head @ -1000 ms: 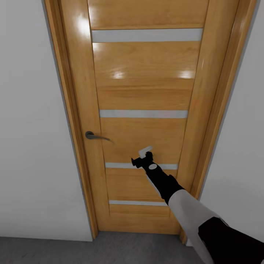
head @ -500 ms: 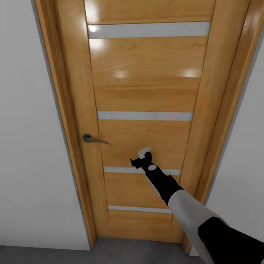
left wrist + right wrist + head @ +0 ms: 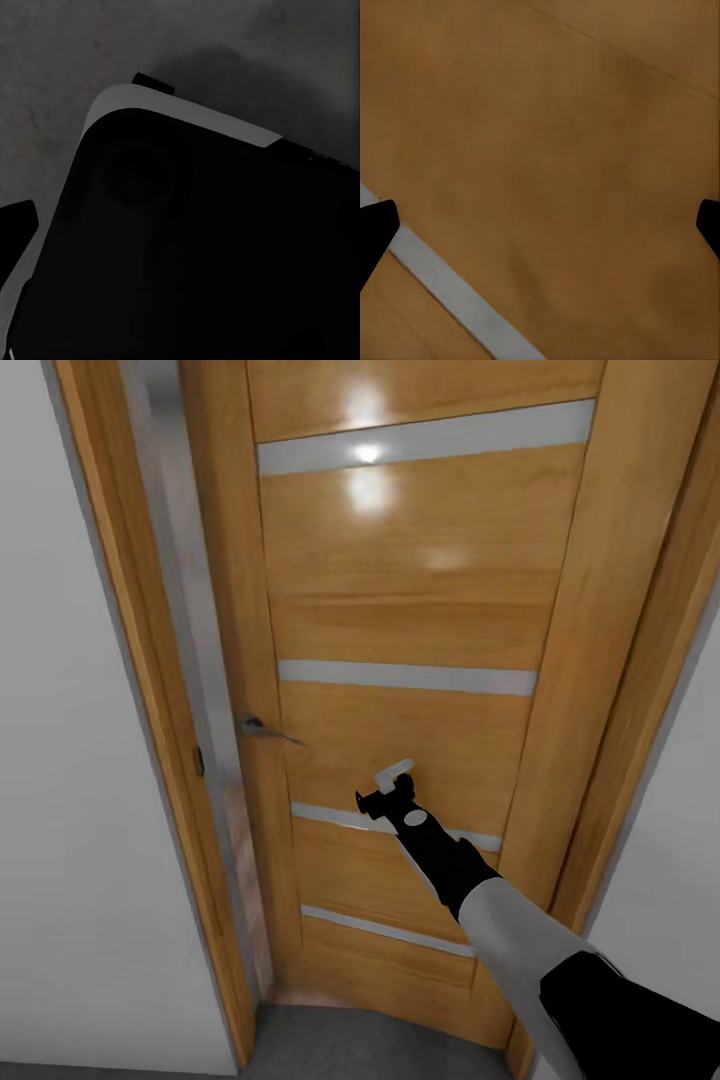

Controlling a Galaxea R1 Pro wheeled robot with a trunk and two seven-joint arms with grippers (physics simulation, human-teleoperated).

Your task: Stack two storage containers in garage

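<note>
The two storage containers are out of view. My right gripper (image 3: 392,778) is stretched out against a glossy wooden door (image 3: 400,610), just below its middle grey stripe and to the right of the metal lever handle (image 3: 262,730). In the right wrist view the right gripper (image 3: 540,225) is open, its two black fingertips (image 3: 375,225) far apart with the door panel and a grey stripe (image 3: 450,292) close in front and nothing between them. In the left wrist view one black fingertip (image 3: 16,223) shows beside my dark body (image 3: 195,247).
The door stands ajar, with a narrow gap (image 3: 190,660) between its handle edge and the left wooden frame (image 3: 120,660). White walls (image 3: 60,810) flank the frame on both sides. Dark grey floor (image 3: 380,1050) lies at the door's foot.
The door has swung away on its handle side, opening a gap by the left frame. The view has moved closer to the door. My right gripper stays on the panel.
</note>
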